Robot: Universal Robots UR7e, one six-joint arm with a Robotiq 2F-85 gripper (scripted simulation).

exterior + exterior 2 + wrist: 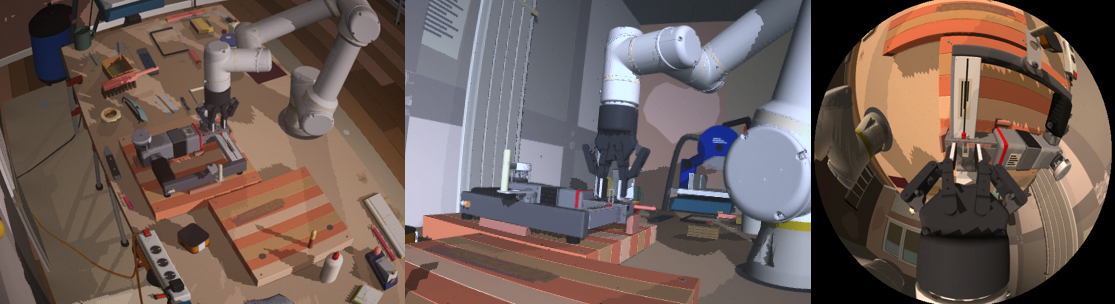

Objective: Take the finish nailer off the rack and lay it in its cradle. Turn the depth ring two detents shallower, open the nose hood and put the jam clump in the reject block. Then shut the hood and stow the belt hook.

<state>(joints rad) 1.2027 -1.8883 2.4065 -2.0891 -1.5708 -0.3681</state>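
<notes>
My gripper [216,125] [611,193] [965,150] points straight down over the nose end of the finish nailer [186,149] [540,202] [1026,147], which lies on its side in the cradle board [188,176] [540,235]. A small tan piece [965,149] shows between my fingers at the nose. The nailer's pale magazine face [965,96] with a dark slot runs away from me. A red band [197,135] [1003,144] rings the grey body. The cream belt hook [220,172] [506,170] stands upright from the handle bar. My gripper is partly open and holds nothing.
A second striped board [278,222] with a dark recess [258,212] lies to the right front of the cradle. A tape measure [193,238], power strip [162,261] and glue bottle [331,266] sit near the front edge. Hand tools crowd the back of the table.
</notes>
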